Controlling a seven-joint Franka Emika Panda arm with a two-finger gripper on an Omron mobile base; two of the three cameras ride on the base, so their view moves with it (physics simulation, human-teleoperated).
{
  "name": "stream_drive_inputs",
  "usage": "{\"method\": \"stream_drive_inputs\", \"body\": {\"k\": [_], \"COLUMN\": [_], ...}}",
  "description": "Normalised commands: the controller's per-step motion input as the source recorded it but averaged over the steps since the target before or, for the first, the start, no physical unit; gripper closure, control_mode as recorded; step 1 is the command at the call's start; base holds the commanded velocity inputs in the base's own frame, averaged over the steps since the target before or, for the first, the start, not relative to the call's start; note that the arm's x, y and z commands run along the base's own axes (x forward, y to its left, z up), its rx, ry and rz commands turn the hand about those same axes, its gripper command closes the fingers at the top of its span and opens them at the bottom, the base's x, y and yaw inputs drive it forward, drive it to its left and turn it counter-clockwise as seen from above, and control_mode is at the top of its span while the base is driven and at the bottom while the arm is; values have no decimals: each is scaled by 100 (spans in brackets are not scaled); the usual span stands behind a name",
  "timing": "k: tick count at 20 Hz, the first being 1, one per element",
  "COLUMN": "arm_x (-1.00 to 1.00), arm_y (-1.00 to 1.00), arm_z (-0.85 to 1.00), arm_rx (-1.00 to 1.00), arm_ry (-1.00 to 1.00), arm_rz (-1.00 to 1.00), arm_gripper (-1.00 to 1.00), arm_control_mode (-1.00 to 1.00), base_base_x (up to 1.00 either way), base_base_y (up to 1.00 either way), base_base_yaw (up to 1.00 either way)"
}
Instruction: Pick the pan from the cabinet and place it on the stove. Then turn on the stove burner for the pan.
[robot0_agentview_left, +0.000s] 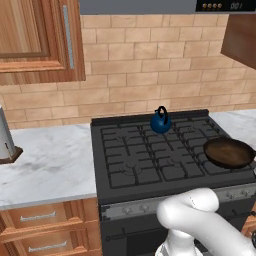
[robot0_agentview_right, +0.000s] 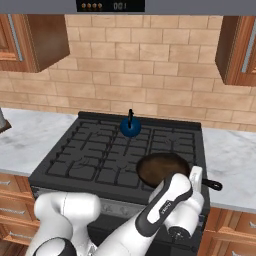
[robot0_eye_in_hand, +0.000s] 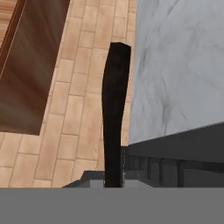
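Observation:
The pan (robot0_agentview_right: 161, 168), dark and round, lies level over the front right burner of the black stove (robot0_agentview_right: 95, 155); whether it rests on the grate I cannot tell. The left base view has the pan (robot0_agentview_left: 229, 152) at the right edge of the stove (robot0_agentview_left: 145, 165). My gripper (robot0_agentview_right: 197, 181) is shut on the pan's long black handle (robot0_agentview_right: 214, 185), which juts right over the counter. From the hand, the handle (robot0_eye_in_hand: 114, 113) runs straight up from between my fingers. The cabinet (robot0_agentview_left: 35, 40) with its silver bar handle hangs closed at upper left.
A small blue kettle (robot0_agentview_left: 160, 121) stands at the stove's back middle. Marble counters (robot0_agentview_left: 50, 165) flank the stove, and a grey strip of knobs (robot0_agentview_left: 140, 207) runs along its front. Another wall cabinet (robot0_agentview_right: 240, 47) hangs at upper right. Drawers (robot0_agentview_left: 40, 220) sit below the left counter.

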Motion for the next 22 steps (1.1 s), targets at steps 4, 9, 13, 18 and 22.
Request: {"method": "stream_drive_inputs", "body": {"k": [4, 9, 13, 18, 22], "arm_x": [23, 19, 16, 19, 20], "arm_y": [-1, -5, -6, -3, -8], "arm_z": [-20, -21, -19, -16, -9], "arm_rx": [-3, -7, -10, -9, -7], "arm_ry": [0, 0, 0, 0, 0], "arm_rz": [-3, -3, -2, -1, -1], "arm_gripper": [100, 100, 100, 100, 100], "arm_control_mode": [-100, -100, -100, -100, -100], "base_base_x": [0, 0, 0, 0, 0], "base_base_y": [0, 0, 0, 0, 0], "base_base_yaw": [0, 0, 0, 0, 0]}}
